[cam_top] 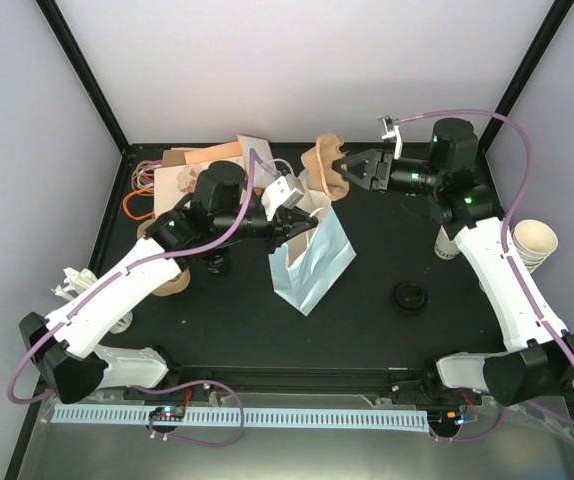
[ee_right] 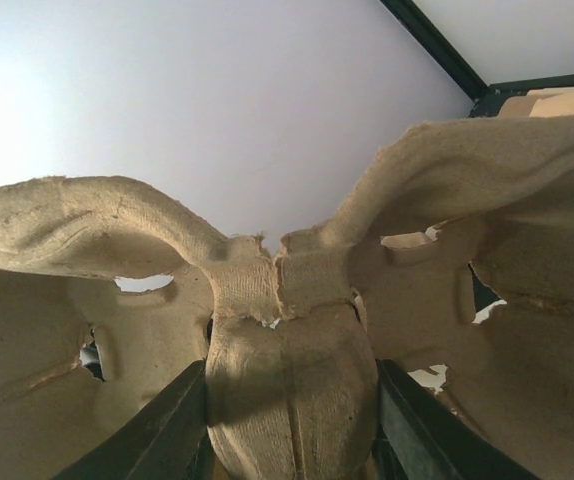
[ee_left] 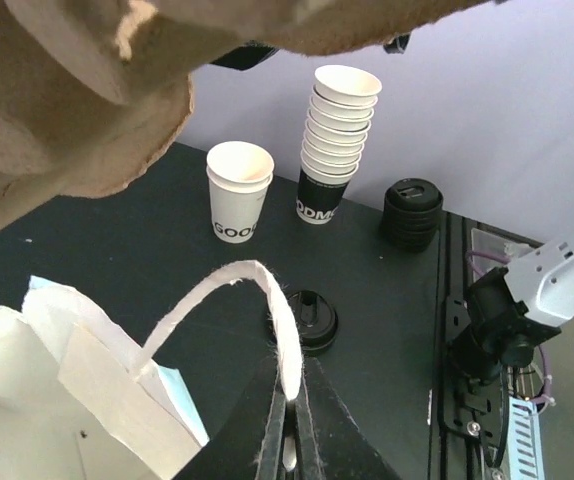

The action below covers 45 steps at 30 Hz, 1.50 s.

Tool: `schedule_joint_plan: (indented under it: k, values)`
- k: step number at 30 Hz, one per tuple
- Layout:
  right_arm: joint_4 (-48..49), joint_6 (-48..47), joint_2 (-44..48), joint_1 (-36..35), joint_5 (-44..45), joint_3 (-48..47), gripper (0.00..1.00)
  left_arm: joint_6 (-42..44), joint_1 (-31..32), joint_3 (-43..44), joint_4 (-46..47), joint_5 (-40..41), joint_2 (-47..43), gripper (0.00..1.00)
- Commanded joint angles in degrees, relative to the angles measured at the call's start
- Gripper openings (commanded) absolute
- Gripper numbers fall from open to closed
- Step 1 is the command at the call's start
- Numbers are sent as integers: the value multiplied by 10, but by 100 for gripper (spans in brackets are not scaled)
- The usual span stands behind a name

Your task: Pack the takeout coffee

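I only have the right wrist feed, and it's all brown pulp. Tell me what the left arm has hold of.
Observer: The left gripper is shut on the handle of the paper bag.
Operator: Locate the lidded coffee.
Observer: The takeout coffee isn't clearly in view, with neither gripper on it.
Operator: Place my carrier against the bag.
Observer: The carrier, in the right gripper, hangs past the bag's far edge, not inside it.

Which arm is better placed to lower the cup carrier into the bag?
Right, probably: the right tool grips the carrier near the bag, while the left tool is shut on the bag handle.
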<state>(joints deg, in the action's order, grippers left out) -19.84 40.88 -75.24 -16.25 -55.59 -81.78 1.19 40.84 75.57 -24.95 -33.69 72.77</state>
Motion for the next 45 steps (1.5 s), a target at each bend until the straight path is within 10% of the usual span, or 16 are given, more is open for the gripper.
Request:
schedule_joint_plan:
  k: [1,45]
  values:
    - [13,7,26,2,-28,16,43,27,15,1,-8,4,-20,1]
    - [-8,26,65,-31,-110,108,40,81,96,3,-46,37,-22,2]
